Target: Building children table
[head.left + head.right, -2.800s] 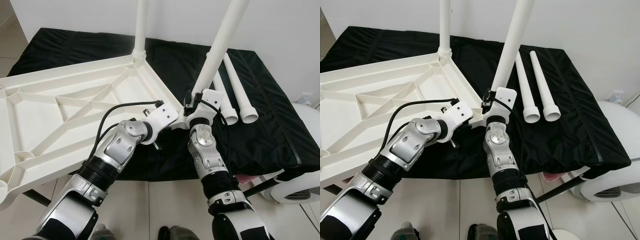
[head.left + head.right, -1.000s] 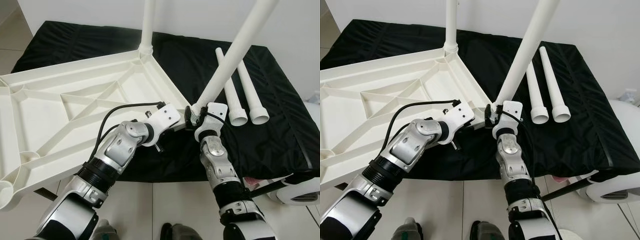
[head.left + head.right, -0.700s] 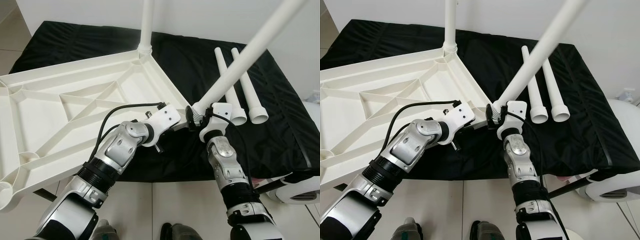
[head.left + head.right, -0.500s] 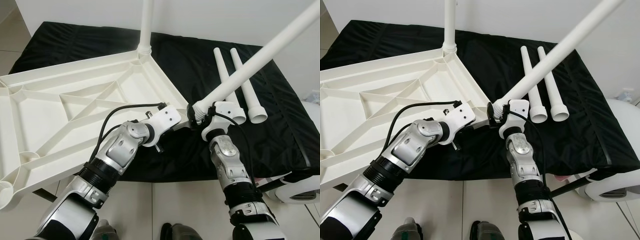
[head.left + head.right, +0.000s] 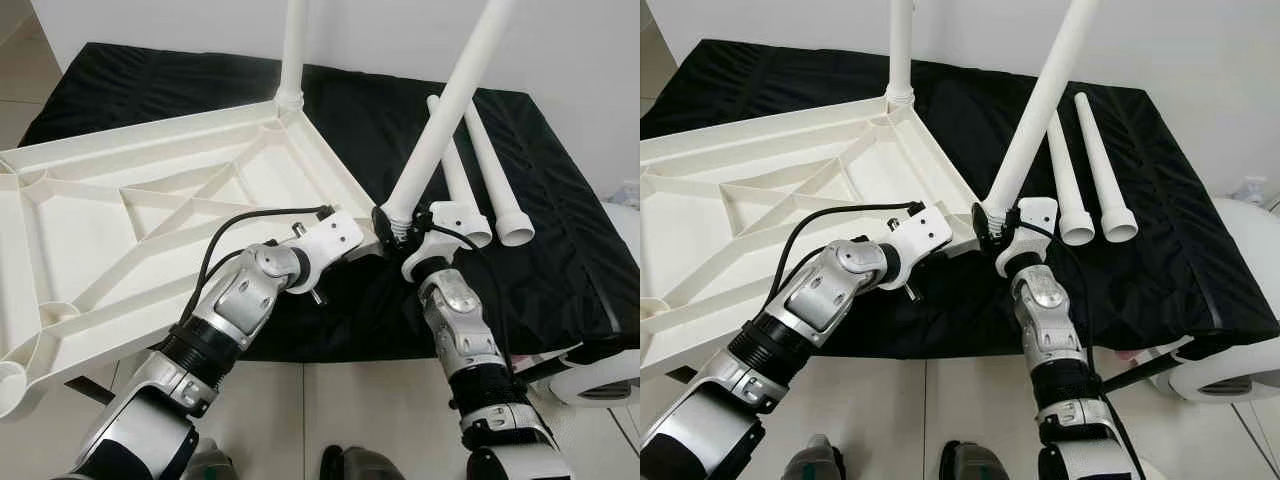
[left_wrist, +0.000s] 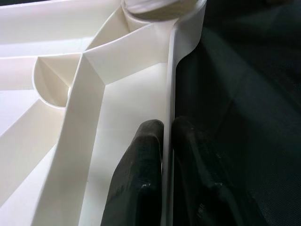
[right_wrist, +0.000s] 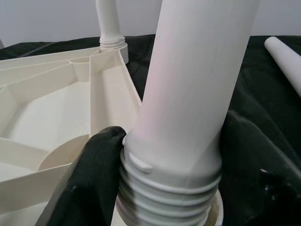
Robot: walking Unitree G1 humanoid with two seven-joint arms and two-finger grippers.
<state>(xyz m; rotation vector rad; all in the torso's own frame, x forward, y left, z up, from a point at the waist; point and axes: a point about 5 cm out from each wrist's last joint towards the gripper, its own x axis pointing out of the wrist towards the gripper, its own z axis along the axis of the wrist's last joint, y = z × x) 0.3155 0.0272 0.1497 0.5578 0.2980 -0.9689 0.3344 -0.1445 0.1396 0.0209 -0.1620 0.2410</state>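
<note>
Leg (image 5: 445, 115) swung steeper in right jaws' clamp; left jaws pinching tabletop (image 5: 120, 230) rim.

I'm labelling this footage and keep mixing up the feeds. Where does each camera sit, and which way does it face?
Left eye, right eye: on the head, looking down over both arms at the upturned tabletop.
Left wrist: along the left claw, shut on the tabletop's rim.
Right wrist: along the right claw, gripping the threaded leg at its corner socket.
Shared: both eye views show the two spare legs on the black cloth.
</note>
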